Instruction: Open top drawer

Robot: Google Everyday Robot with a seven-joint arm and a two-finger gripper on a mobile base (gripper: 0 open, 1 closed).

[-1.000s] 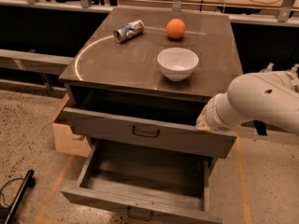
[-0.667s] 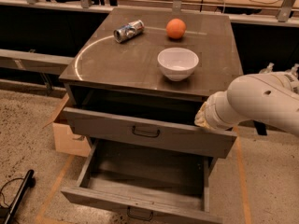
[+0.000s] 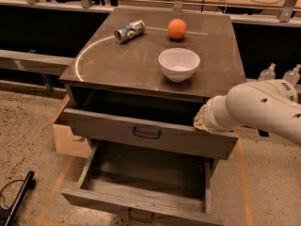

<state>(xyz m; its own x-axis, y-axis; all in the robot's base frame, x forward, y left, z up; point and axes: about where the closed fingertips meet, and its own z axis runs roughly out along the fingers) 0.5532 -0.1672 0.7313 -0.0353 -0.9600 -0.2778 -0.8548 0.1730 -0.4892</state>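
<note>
Top drawer (image 3: 103, 127) sat part-open, front pulled out past the table (image 3: 117, 66) edge, dark gap behind it. Small black handle (image 3: 146, 133) at centre, untouched. Front looked in the same spot as 1 s ago, no visible travel.

My claw (image 3: 201, 119) was at the drawer's right end, against the top edge of the front. It was mostly hidden behind my white arm (image 3: 263, 106), so grip state: cannot tell. Vs. 1 s ago the wrist end had crept a little left along the front edge; v. small change.

Lower drawer (image 3: 141, 204) hung out much further, inside bare, same as before.

On the table top, nothing moved:
- white bowl (image 3: 178, 64), upright, near the front-right
- orange (image 3: 177, 28) behind it, apart
- can (image 3: 129, 31) on its side, back-left

Cardboard box (image 3: 68, 139) on the floor, touching the table's left side. Black bar-shaped item (image 3: 19, 197) on the floor, bottom left; could not tell what it was.
</note>
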